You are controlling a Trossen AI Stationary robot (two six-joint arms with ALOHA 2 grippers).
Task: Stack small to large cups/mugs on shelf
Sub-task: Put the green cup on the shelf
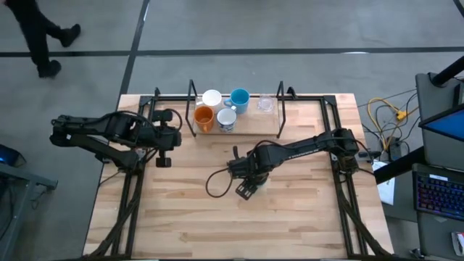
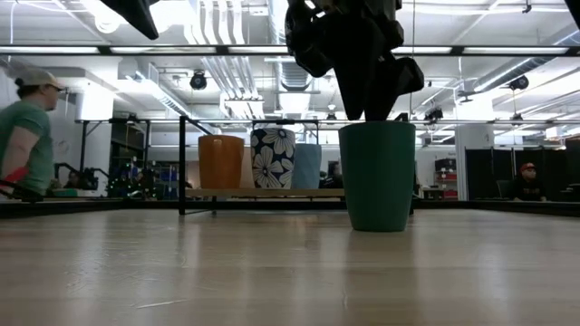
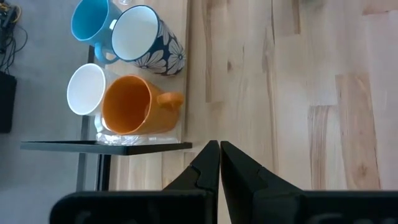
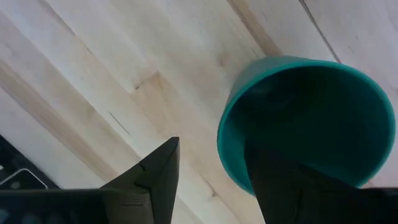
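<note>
Ceramic mugs on the light-wood plank shelf [image 1: 250,127]: four — plain white mug [image 1: 212,98], light blue mug [image 1: 240,98], orange mug [image 1: 204,117], dark-blue mug with white flowers [image 1: 226,119].
Clear glasses on the shelf: one — small clear glass [image 1: 265,104], upper centre of the high view.
Cups on the tabletop: one — dark teal-green cup [image 2: 377,176].
Dark robot arms: two.
People in the low view: two, at its left and right edges.

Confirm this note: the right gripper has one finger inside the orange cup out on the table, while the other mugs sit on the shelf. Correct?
Not quite. The cup out on the table is dark green, not orange; the low view shows it plainly. The right gripper does straddle its rim, one finger inside, and the other mugs, including the orange mug, sit on the shelf.
</note>
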